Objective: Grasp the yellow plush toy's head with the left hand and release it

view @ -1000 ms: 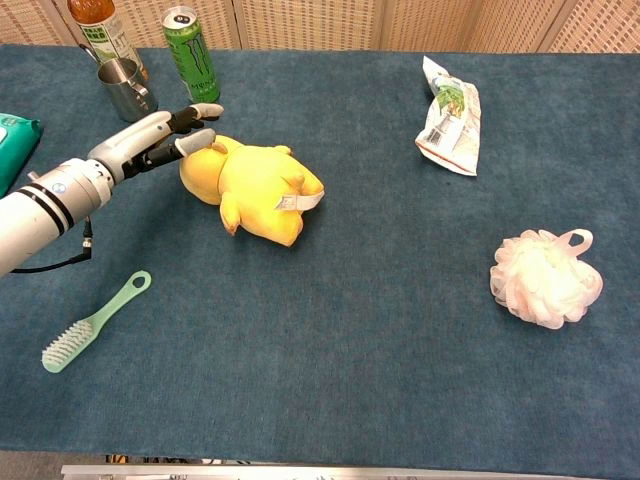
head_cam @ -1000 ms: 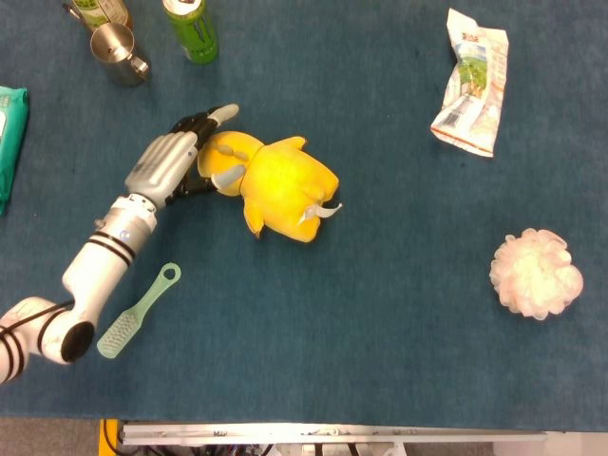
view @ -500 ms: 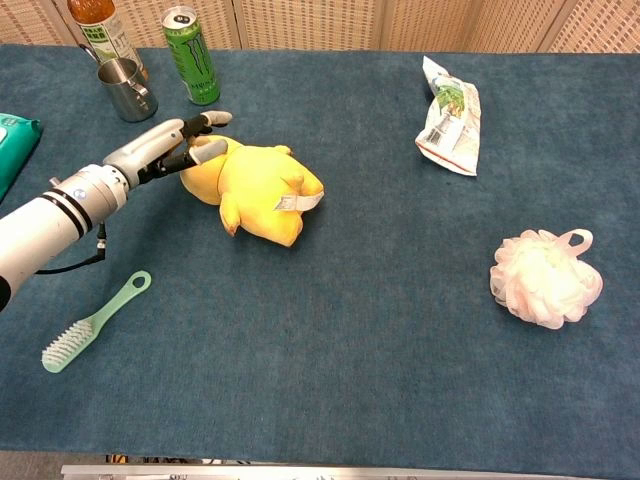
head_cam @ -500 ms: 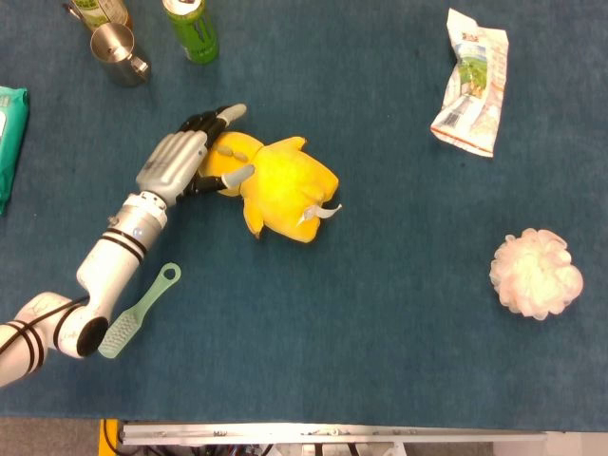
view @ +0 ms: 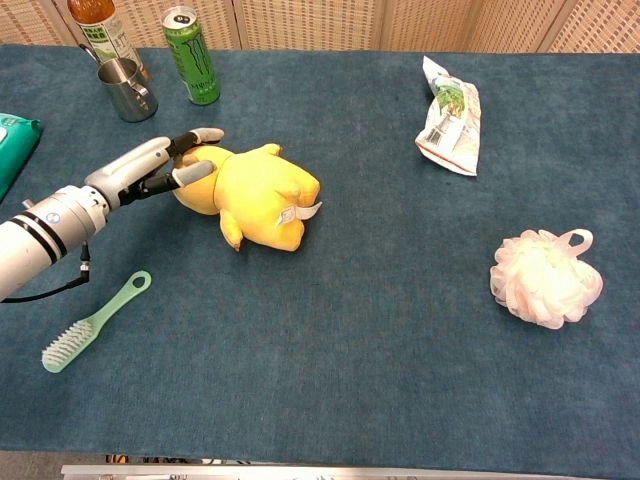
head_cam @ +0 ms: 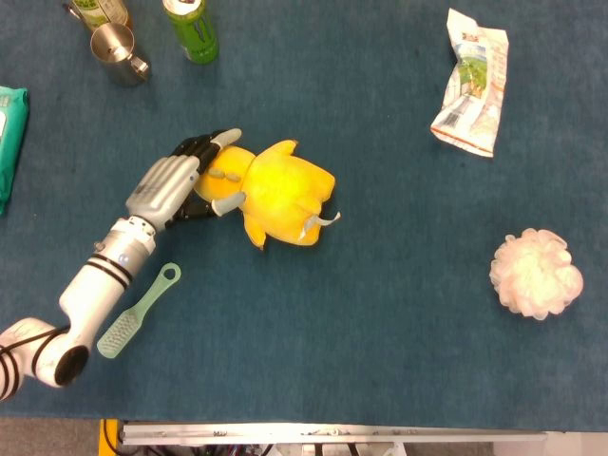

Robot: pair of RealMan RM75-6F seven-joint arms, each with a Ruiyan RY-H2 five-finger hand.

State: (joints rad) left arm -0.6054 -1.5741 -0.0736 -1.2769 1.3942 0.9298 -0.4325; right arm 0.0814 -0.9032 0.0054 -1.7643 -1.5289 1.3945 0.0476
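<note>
One yellow plush toy (head_cam: 278,193) on desk (head_cam: 380,323), long axis sideways, head toward left robot hand (head_cam: 180,182), which grips head.

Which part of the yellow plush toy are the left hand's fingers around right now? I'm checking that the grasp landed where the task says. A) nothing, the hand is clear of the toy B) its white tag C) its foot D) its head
D: in both views the left hand wraps its fingers around the head end of the yellow plush toy, away from the white tag.

Yellow plush toy (head_cam: 275,190) face down
</note>
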